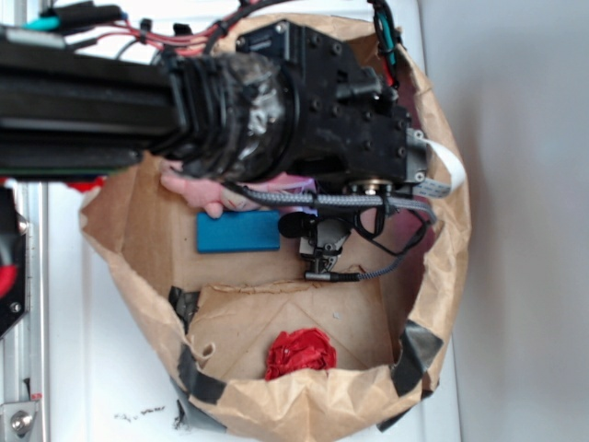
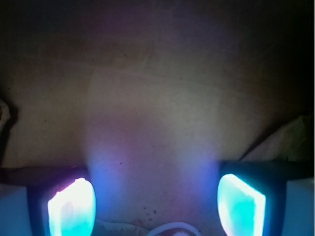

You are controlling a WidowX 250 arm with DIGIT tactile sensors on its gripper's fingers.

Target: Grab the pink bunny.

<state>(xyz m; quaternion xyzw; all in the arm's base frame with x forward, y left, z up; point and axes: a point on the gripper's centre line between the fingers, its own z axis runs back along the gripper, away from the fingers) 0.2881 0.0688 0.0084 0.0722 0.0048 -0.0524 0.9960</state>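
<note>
- Overhead, a black robot arm [image 1: 276,101] reaches into a brown paper bag [image 1: 433,276] lying on a white desk [image 1: 83,368].
- The pink bunny [image 1: 198,191] peeks out beneath the arm, mostly hidden, touching the blue block [image 1: 237,232].
- A red wrinkly lump [image 1: 300,354] sits near the bag's lower rim.
- In the wrist view, the claw [image 2: 156,204] is spread apart, its glowing fingers [image 2: 73,206] over bare brown paper, holding nothing.

The big black robot arm [image 1: 230,101] hides most of the pink bunny [image 1: 193,191], the top edge of the blue block [image 1: 238,231] and the gripper, whose glowing fingers [image 2: 71,209] the wrist view's bottom edge cuts off.
</note>
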